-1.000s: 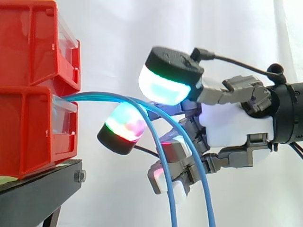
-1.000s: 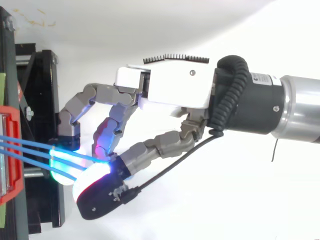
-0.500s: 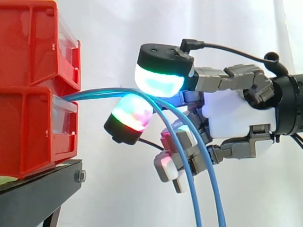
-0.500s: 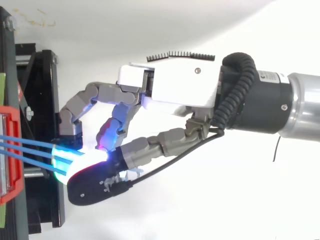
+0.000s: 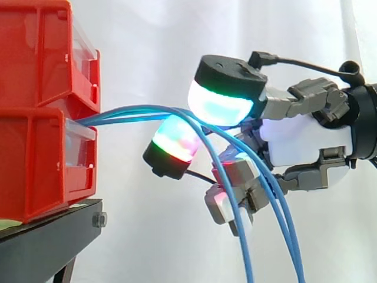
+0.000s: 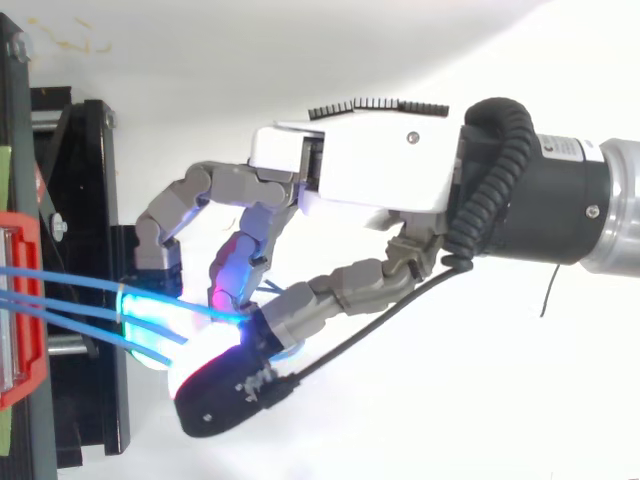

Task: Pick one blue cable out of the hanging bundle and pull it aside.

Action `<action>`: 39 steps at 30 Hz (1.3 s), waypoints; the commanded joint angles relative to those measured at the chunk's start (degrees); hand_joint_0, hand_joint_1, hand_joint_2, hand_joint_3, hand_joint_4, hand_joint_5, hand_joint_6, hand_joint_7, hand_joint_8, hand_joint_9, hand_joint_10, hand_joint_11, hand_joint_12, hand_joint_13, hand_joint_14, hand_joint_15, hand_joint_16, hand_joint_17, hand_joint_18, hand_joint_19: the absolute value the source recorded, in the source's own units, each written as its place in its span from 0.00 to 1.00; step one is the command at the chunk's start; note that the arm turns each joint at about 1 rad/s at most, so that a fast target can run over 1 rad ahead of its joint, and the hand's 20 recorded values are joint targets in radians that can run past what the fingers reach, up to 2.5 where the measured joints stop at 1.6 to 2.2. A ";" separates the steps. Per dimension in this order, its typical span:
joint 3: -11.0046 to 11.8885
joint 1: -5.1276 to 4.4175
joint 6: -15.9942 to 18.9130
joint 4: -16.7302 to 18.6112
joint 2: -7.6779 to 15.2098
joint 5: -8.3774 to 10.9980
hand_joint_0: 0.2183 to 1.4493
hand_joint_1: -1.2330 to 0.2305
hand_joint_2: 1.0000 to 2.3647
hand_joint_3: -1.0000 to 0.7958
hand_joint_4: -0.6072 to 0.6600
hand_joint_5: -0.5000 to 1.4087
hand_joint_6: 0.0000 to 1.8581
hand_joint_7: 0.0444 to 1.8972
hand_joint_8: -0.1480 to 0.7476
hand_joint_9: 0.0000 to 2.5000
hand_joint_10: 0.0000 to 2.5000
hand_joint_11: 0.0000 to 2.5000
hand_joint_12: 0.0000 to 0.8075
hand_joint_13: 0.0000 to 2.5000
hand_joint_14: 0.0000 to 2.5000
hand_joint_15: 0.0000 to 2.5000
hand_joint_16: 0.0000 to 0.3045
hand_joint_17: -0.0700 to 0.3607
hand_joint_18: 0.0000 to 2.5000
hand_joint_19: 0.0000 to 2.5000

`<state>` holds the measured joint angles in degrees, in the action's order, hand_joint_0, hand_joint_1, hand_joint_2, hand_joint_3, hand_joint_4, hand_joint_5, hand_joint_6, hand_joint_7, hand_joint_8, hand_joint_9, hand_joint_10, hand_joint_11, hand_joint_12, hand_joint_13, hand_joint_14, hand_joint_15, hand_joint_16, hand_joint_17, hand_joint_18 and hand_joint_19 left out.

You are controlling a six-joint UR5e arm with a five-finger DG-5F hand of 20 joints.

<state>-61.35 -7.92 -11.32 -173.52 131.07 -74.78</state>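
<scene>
Side view, left: two stacked red bins (image 5: 35,147) on a black stand (image 5: 53,236), before a white curtain (image 5: 147,47). Issuing from the top front of the lower bin: blue cables (image 5: 129,111), arching rightward, then dropping steeply toward the bottom edge. Right: hand (image 5: 306,141), entering from the right edge, fingers curled and closed on the blue cables. Large upper pad (image 5: 221,106), glowing cyan and green, set onto the cables from above. Second pad (image 5: 177,141), glowing red, green and cyan, just beneath them. Other fingers bent in behind the falling strands, near the white palm.

Top view: blue cables (image 6: 60,279) as three separate strands, leaving the red bins (image 6: 30,385) at the left edge, fanning slightly apart rightward and reaching the glowing pads (image 6: 150,325), over the black stand (image 6: 90,200). Number of strands actually pinched: not discernible.
</scene>
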 commanded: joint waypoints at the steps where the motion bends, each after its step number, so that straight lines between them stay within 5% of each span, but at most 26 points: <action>1: 0.00 0.10 -0.01 -0.06 -0.02 -0.02 0.25 0.22 0.00 0.28 0.45 0.20 0.52 0.37 0.48 0.52 0.01 0.41 0.42 0.41 0.01 0.31 0.13 0.37 0.35 0.28; 5: 0.00 0.10 -0.01 -0.06 -0.02 -0.02 0.17 0.39 0.00 0.28 0.48 0.20 0.51 0.37 0.53 0.53 0.01 0.40 0.48 0.43 0.01 0.31 0.16 0.42 0.37 0.27; 10: 0.00 0.18 -0.01 -0.06 -0.11 -0.46 0.20 0.50 0.00 0.28 0.48 0.19 0.51 0.38 0.53 0.54 0.01 0.40 0.48 0.42 0.01 0.32 0.16 0.42 0.36 0.29; 21: 0.00 0.18 -0.01 -0.06 -0.20 -0.46 0.30 0.34 0.02 0.47 0.47 0.19 0.52 0.41 0.49 0.52 0.01 0.43 0.43 0.42 0.01 0.34 0.14 0.39 0.36 0.31; 24: 0.00 0.27 -0.01 -0.24 -0.20 -0.54 0.35 0.30 0.01 0.44 0.42 0.18 0.52 0.40 0.48 0.50 0.01 0.45 0.42 0.42 0.01 0.34 0.14 0.38 0.36 0.31; 27: 0.00 0.36 -0.01 -0.50 -0.29 -0.63 0.41 0.28 0.00 0.28 0.38 0.17 0.52 0.38 0.47 0.49 0.01 0.44 0.41 0.42 0.01 0.34 0.13 0.37 0.36 0.30; 30: 0.00 0.27 -0.36 -0.94 -0.46 -0.63 0.41 0.27 0.00 0.28 0.35 0.17 0.52 0.35 0.46 0.50 0.00 0.44 0.40 0.42 0.01 0.33 0.13 0.37 0.37 0.30; 34: 0.00 0.62 -1.86 -1.91 -0.64 -1.07 0.35 0.25 0.00 0.28 0.43 0.18 0.51 0.35 0.45 0.51 0.01 0.44 0.40 0.42 0.01 0.34 0.13 0.36 0.37 0.30; 39: 0.00 1.06 -3.09 -2.87 -0.64 -2.56 0.24 0.36 0.00 0.28 0.46 0.20 0.51 0.37 0.48 0.53 0.01 0.44 0.43 0.43 0.01 0.35 0.14 0.38 0.37 0.31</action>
<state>-61.35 -7.09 -13.56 -175.76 130.45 -76.46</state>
